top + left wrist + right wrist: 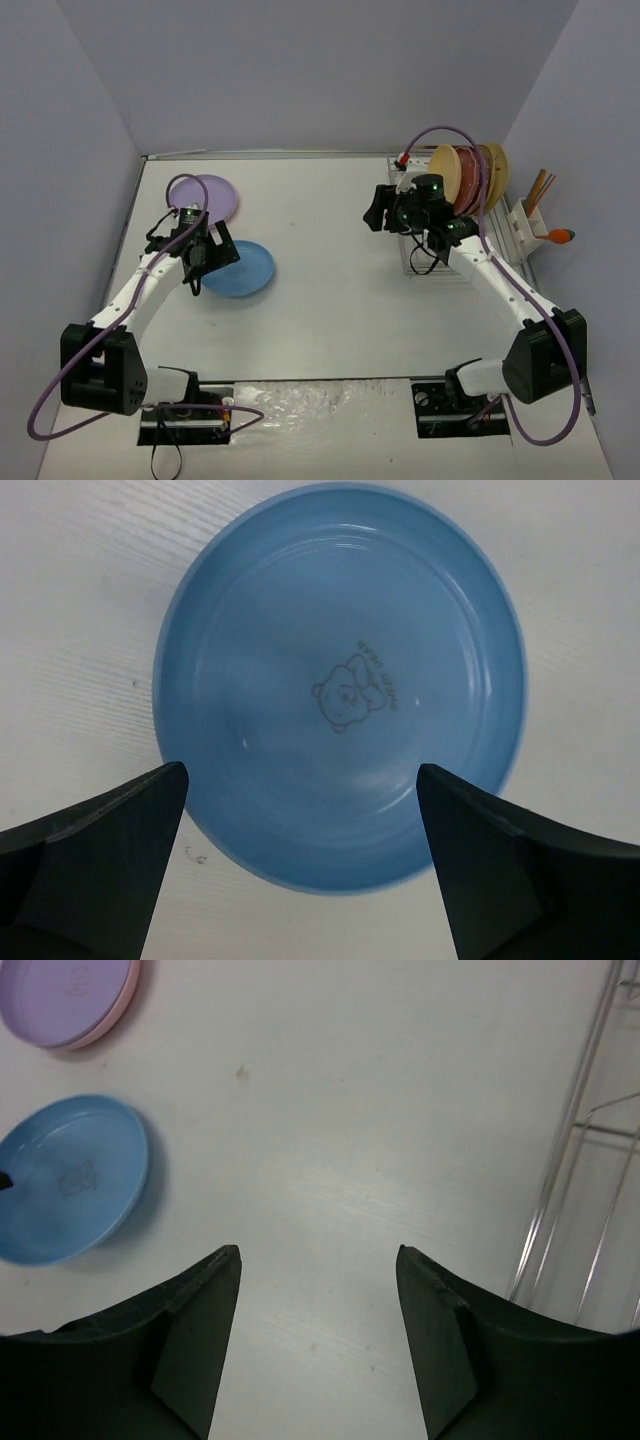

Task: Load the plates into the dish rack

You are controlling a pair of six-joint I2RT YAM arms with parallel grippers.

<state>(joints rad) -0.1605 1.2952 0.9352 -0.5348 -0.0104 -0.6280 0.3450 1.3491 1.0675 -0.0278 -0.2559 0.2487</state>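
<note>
A blue plate (243,268) lies flat on the table at the left; it fills the left wrist view (340,680), with a small bear print in its middle. My left gripper (208,262) hovers open over the plate's near-left rim, empty. A lilac plate (208,195) lies behind it, stacked on a pink one (105,1028). The silver wire dish rack (450,240) stands at the right with tan, red-brown and yellow-orange plates (465,178) upright in it. My right gripper (378,210) is open and empty, just left of the rack.
A white utensil caddy (528,230) with sticks and an orange-handled tool hangs on the rack's right side. The rack's wire edge shows in the right wrist view (580,1150). Grey walls enclose the table on three sides.
</note>
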